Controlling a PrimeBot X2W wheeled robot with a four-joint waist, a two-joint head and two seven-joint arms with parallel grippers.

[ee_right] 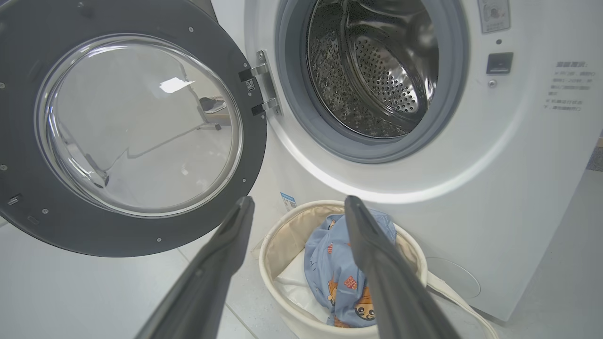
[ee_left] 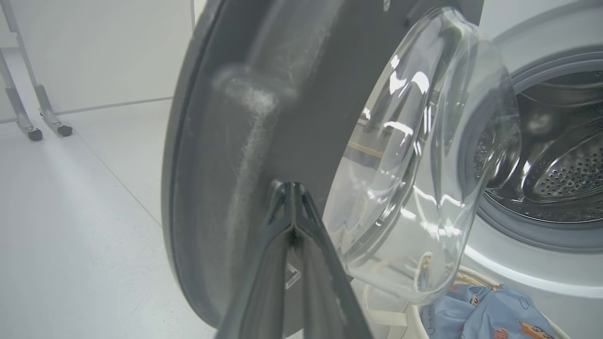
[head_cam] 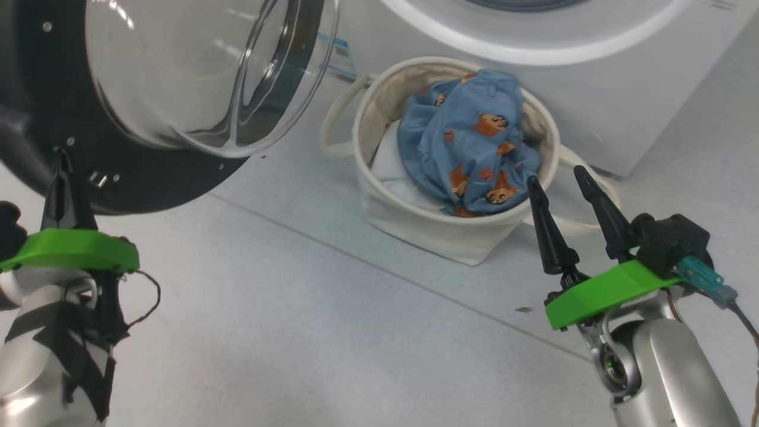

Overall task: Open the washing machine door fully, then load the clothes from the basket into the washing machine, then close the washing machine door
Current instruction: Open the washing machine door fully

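L pincer (head_cam: pixel 62 160) clenched, tips on black-rimmed round glass door (head_cam: pixel 148 185); R pincer (head_cam: pixel 555 173) released beside cream canvas basket (head_cam: pixel 415 231) w/ blue garment (head_cam: pixel 468 136).

The pale floor (head_cam: pixel 296 308) carries the basket (head_cam: pixel 415 222) just before the washing machine (head_cam: pixel 652 77).

There is one washer (ee_right: pixel 494 188) with one door (ee_right: pixel 141 238) on two hinges (ee_right: pixel 258 71), several stickers (ee_right: pixel 288 201), one basket (head_cam: pixel 415 219) with two handles (head_cam: pixel 332 124) holding one blue garment (head_cam: pixel 468 142) and one white sheet (head_cam: pixel 388 160), and two grippers, the left gripper (head_cam: pixel 61 157) and the right gripper (head_cam: pixel 557 176), each with two fingers.
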